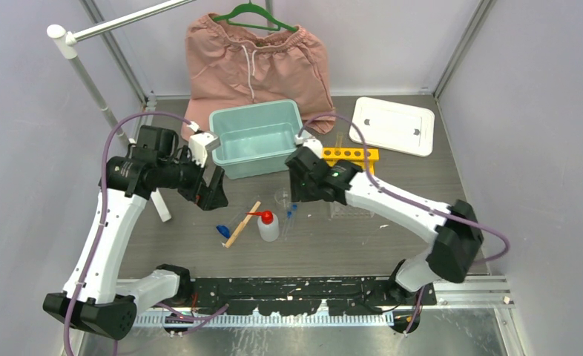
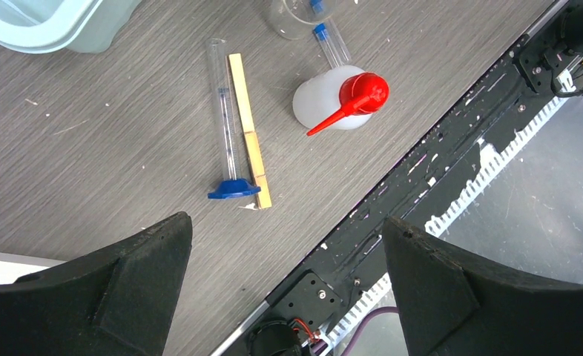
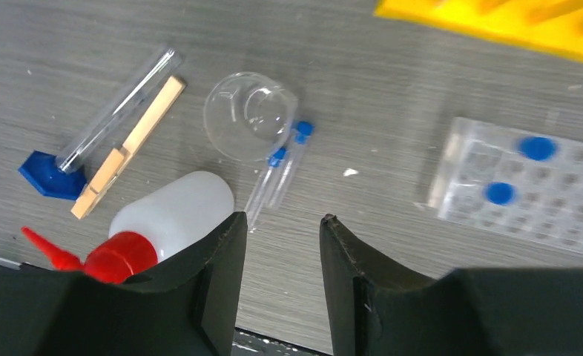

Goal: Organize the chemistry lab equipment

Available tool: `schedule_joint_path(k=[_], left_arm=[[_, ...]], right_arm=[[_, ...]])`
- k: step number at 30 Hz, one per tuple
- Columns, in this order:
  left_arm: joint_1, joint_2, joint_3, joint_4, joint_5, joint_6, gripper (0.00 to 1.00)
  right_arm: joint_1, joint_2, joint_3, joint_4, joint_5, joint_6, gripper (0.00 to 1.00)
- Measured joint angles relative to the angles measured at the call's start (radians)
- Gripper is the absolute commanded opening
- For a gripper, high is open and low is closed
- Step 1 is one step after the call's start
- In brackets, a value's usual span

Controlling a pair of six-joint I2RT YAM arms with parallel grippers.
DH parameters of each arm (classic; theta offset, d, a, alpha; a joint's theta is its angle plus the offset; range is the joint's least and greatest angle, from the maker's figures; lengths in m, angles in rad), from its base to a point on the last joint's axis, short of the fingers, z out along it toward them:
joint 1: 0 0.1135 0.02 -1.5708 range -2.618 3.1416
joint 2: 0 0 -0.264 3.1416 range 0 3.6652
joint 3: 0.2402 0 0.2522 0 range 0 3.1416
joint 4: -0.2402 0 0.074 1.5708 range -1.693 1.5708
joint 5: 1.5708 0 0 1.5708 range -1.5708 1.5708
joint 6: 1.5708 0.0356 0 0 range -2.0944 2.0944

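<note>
Lab equipment (image 1: 268, 226) lies scattered on the counter (image 1: 325, 237): clear rack (image 3: 555, 200), squeeze bottle (image 3: 173, 211), beaker (image 3: 248, 115), then two capped tubes (image 3: 281, 178) just beside the beaker, where the empty right end effector (image 3: 281, 222), fingers narrowly apart, should probably straddle one tube only, while the left end effector (image 2: 285, 230) gapes wide and empty.

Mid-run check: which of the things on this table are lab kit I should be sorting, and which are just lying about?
Job:
squeeze bottle
wooden stick
clear cylinder with blue base
beaker
blue-capped tubes
clear rack
yellow rack

Lying about:
pink shorts
teal bin
white lid
</note>
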Motion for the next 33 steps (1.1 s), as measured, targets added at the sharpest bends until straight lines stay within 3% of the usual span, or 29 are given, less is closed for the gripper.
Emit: schedule_joint_path(k=[4, 9, 33], left_arm=[[0.000, 0.000, 0.007, -0.001, -0.006, 0.000, 1.00], [0.000, -0.009, 0.014, -0.002, -0.006, 0.001, 1.00], [0.000, -0.012, 0.046, -0.012, -0.015, 0.002, 1.00]], right_arm=[[0.029, 0.154, 0.012, 0.040, -0.045, 0.035, 0.39], [0.026, 0.263, 0.010, 0.055, -0.055, 0.082, 0.39], [0.026, 0.302, -0.193, 0.280, -0.012, 0.255, 0.35]])
